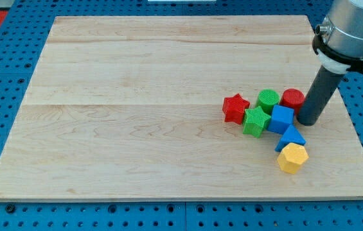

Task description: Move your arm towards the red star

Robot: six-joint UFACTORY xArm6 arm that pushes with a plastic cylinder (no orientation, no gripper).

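The red star (235,108) lies on the wooden board (136,96), at the left end of a cluster of blocks at the view's right. My tip (309,122) rests on the board at the right side of that cluster, just right of the blue cube (282,119) and next to the red cylinder (292,98). The green star (256,122) and green cylinder (268,100) lie between my tip and the red star.
A blue triangular block (291,138) and a yellow hexagonal block (292,158) lie below the blue cube. The board's right edge (354,122) is close to my tip. A blue pegboard (181,218) surrounds the board.
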